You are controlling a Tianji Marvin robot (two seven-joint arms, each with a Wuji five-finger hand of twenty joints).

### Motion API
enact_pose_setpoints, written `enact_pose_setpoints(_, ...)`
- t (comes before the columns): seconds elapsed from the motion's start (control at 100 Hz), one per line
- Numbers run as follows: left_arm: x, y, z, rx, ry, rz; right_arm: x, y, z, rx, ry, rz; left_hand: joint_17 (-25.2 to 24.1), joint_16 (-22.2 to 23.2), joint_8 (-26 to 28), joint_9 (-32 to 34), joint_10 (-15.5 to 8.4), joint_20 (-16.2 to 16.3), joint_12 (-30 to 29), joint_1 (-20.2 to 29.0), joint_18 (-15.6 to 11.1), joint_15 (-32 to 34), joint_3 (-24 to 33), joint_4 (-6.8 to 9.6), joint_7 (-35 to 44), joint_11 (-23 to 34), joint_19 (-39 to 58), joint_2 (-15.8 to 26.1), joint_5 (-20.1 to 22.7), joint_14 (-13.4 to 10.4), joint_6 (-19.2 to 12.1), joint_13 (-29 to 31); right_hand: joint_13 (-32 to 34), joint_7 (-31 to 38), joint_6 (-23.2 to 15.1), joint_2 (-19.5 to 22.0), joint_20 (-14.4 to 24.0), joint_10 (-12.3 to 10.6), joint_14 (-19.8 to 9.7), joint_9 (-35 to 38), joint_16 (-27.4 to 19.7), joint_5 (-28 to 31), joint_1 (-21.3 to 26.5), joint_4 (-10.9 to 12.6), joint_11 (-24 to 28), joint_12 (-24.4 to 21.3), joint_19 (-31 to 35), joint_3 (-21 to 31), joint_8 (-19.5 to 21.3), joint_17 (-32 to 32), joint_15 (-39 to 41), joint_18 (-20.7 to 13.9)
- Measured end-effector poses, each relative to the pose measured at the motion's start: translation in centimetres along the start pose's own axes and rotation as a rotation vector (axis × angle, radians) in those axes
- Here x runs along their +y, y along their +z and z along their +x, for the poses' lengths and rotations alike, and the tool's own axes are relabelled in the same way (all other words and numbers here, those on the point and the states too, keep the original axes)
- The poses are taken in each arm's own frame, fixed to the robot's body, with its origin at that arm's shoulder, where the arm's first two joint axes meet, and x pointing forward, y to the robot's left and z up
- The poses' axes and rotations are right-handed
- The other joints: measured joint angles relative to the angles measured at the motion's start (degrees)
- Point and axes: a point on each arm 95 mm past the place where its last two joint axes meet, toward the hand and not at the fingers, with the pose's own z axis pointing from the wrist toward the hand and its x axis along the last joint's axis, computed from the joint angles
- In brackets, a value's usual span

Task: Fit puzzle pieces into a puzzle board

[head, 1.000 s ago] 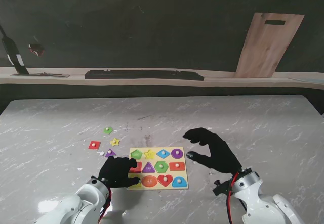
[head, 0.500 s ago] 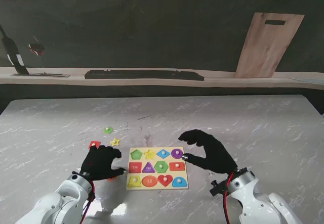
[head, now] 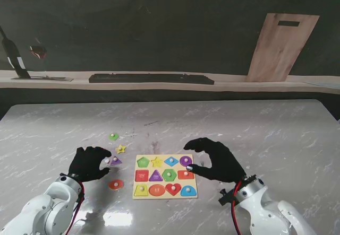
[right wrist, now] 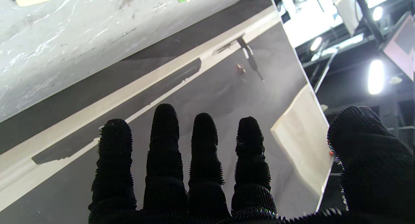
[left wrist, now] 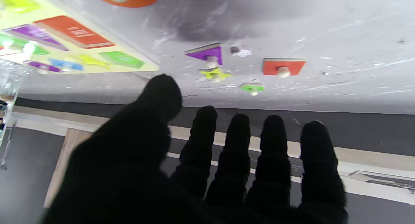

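Observation:
The yellow puzzle board point(head: 165, 164) lies near me at the table's middle, with coloured shapes in its slots. Left of it lie loose pieces: a green one point(head: 113, 136), a yellow star point(head: 121, 149), a purple triangle point(head: 115, 160) and an orange round one point(head: 116, 184). My left hand point(head: 89, 163) hovers open beside them, holding nothing. The left wrist view also shows a red square point(left wrist: 283, 65) that this hand hides in the stand view. My right hand point(head: 215, 159) is open and curled over the board's right edge, near the purple circle point(head: 185, 160).
A long shelf point(head: 159, 84) runs behind the table's far edge with a dark flat bar point(head: 151, 78) on it. A wooden board point(head: 281, 46) leans against the wall at the far right. A dark bottle point(head: 13, 57) rises at the far left.
My left hand has moved left off the board's near left corner, baring an orange round piece on the table. My right hand has drifted slightly nearer to me and leftward.

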Motion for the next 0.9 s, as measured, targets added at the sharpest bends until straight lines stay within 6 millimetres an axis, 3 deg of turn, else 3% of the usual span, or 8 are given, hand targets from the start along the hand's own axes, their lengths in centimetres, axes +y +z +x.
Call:
enact_pose_setpoints(0.44,0.4,4.7,-4.9,-0.059,0.073,0.002,-0.5,0.4,-0.3,-0.022,-0.064,0.02,0.5,-0.01,-0.02,1.86,-0.5,-0.05,-0.26,3.46,0.0,0.27,-1.49,0.0,0.65,0.16,0.13,4.03,1.22,-0.02,-0.67,0.12,0.0,0.0,0.0,0.0,0.0,0.0,-0.01,0.0,0.01,0.0,0.0,0.0,0.0,0.0,0.0,0.0,0.0,-0.01,0.01,0.0)
enact_pose_setpoints(0.65,-0.1,6.5,-6.1,-0.075,0.117,-0.047,-0.7,0.7,-0.5,-0.036,-0.072,0.029,0.65,-0.01,-0.02,3.07,-0.5,-0.05,-0.26,5.79,0.0,0.95,-1.49,0.0,1.91,0.78,0.15,4.05,1.82,-0.21,-0.67,0.16,0.0,0.0,0.0,0.0,0.0,0.0,-0.01,0.56,0.01,0.01,0.0,0.0,0.37,0.0,0.0,0.0,0.0,-0.01,0.01,0.0)
enact_pose_setpoints(0.9,0.3,7.2,-6.4,-0.072,0.124,-0.075,-0.8,0.7,-0.6,-0.05,-0.08,0.03,0.73,-0.01,-0.02,4.2,-0.53,-0.05,-0.17,7.03,0.0,1.21,-1.5,0.0,3.49,1.51,0.15,3.47,2.41,-0.49,-0.67,0.18,0.0,0.0,0.0,0.0,0.0,0.0,-0.01,0.56,0.02,0.02,0.0,0.0,0.37,0.0,0.0,0.0,0.0,0.0,0.02,0.0)
